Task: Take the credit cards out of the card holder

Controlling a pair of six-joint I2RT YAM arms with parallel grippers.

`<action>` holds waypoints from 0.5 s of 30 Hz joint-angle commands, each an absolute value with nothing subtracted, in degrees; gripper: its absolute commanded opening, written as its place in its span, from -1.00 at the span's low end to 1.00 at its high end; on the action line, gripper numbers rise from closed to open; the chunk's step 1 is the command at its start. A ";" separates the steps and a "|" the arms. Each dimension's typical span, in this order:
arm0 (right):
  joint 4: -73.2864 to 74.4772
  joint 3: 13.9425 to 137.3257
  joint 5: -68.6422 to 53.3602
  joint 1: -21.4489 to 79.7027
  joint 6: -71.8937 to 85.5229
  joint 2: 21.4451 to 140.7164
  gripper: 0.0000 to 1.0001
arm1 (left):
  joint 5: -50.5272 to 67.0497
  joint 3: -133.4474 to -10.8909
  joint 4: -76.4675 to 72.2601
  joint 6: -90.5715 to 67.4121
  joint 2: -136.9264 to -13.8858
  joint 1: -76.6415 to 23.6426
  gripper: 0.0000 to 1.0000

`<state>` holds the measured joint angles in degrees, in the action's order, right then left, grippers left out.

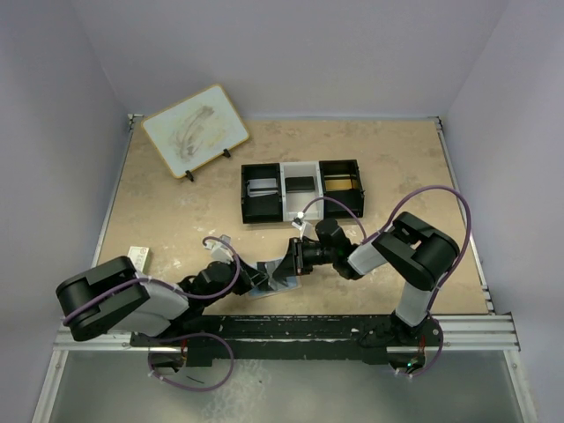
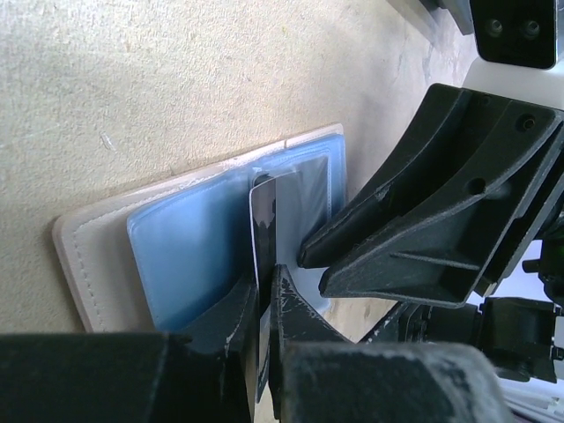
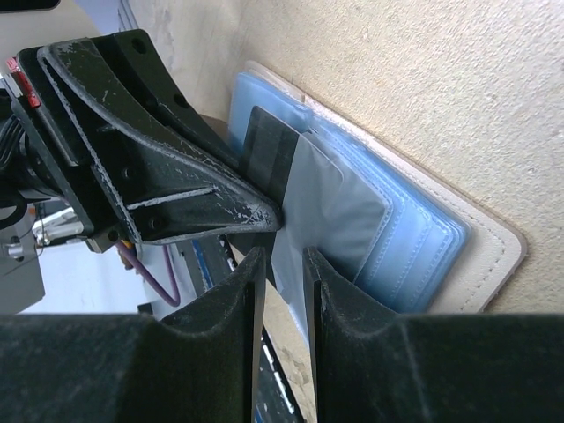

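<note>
Pinching from the left side, the left gripper [image 2: 264, 278] has its fingers together on the exposed end of a dark credit card [image 3: 269, 145], which stands partly out of its pocket; taking that thin end rather than the flat face looks chosen so the card can slide straight along the slot. Under and around the card lies the card holder [image 2: 189, 256], opened on the table just ahead of the arm bases, with its pale-blue pockets facing up and its tan border showing at the outer edge. At the holder's right end the right gripper [image 3: 284, 260] is poised at what appears to be a grey inner leaf of the holder, fingers narrowly apart and not closed on it. The two grippers meet almost tip to tip. Farther back and slightly to the right, well apart, stands the tray [image 1: 244, 189]
</note>
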<state>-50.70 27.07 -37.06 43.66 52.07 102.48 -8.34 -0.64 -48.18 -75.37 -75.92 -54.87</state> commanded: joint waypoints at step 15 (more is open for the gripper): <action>-35.29 28.25 -29.82 44.91 47.44 95.94 -0.36 | -12.47 0.19 -20.49 -73.62 -48.52 -55.50 -1.00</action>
